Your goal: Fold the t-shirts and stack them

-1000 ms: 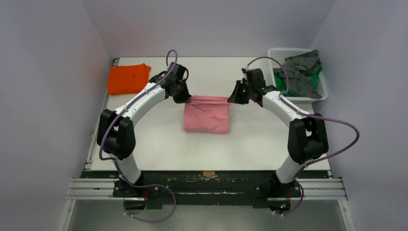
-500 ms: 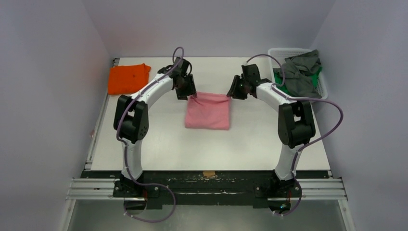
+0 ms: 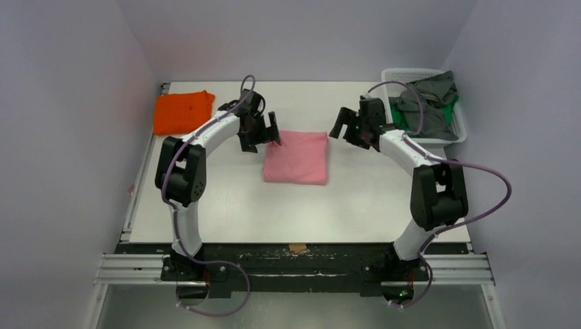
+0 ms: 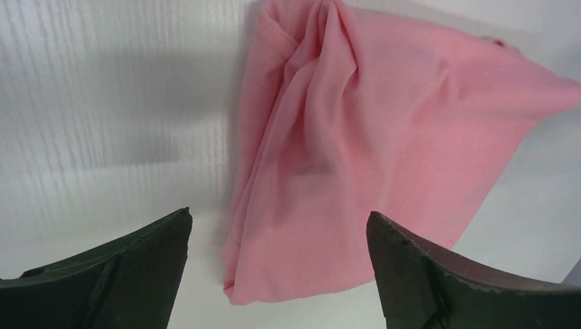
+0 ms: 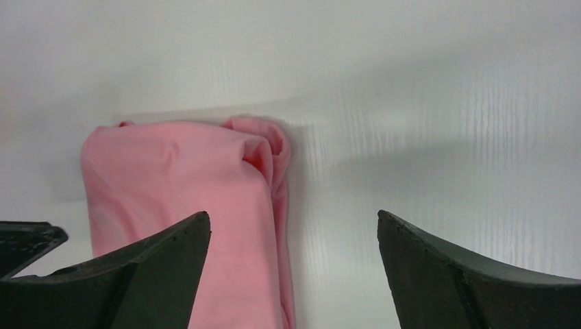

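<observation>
At the bottom of the overhead view the two arms rise from their bases over the bare near part of the table (image 3: 226, 205). In mid-frame lies the pink t-shirt (image 3: 296, 157), folded into a compact rectangle and flat on the surface. Its far corners are a little bunched, as both wrist views show. Just beyond its upper left corner hangs the left gripper (image 3: 262, 137), jaws wide apart and holding nothing. The right gripper (image 3: 347, 131) hangs off the upper right corner, equally spread and empty. At the upper left of the frame rests the folded orange t-shirt (image 3: 181, 112), well apart from the pink one. At the upper right a white basket (image 3: 460, 133) holds the crumpled grey t-shirt (image 3: 428, 103) and green t-shirt (image 3: 449, 110). The pink fold looks finished, so stacking seems the step in hand. The next move probably calls for pinching the pink t-shirt's upper left corner with the left gripper alone.
</observation>
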`<action>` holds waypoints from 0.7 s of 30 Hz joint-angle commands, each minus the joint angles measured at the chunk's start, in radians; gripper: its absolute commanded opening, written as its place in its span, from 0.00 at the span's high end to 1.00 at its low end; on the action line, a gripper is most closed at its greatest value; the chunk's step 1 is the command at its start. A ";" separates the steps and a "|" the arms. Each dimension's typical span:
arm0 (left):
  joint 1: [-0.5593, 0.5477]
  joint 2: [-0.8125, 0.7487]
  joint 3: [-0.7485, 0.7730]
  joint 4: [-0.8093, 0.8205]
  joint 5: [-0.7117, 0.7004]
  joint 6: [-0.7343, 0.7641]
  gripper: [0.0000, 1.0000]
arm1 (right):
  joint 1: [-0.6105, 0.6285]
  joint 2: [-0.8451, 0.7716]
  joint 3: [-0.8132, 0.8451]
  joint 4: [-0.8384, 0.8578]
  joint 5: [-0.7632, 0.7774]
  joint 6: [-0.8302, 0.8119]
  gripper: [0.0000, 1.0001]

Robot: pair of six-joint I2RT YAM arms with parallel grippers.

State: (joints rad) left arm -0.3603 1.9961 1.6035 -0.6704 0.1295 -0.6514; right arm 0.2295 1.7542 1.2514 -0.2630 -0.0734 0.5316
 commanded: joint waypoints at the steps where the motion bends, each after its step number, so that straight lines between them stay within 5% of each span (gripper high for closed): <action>1: 0.000 0.002 -0.031 0.065 0.088 0.038 0.08 | 0.005 -0.140 -0.150 0.057 -0.048 0.013 0.09; 5: 0.000 0.102 0.012 0.060 0.101 0.041 0.19 | 0.004 -0.267 -0.253 0.051 -0.015 0.041 0.01; 15: -0.025 0.187 0.063 0.009 0.081 0.011 0.43 | 0.004 -0.458 -0.333 -0.021 0.110 0.057 0.01; 20: -0.046 0.203 0.095 -0.014 0.074 0.021 0.75 | 0.004 -0.526 -0.361 -0.030 0.120 0.053 0.01; 21: -0.048 0.205 0.097 -0.016 0.072 0.018 0.96 | 0.003 -0.540 -0.366 -0.033 0.124 0.048 0.01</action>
State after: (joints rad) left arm -0.3882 2.1773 1.6672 -0.6613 0.2016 -0.6422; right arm 0.2306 1.2713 0.9070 -0.2844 0.0078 0.5762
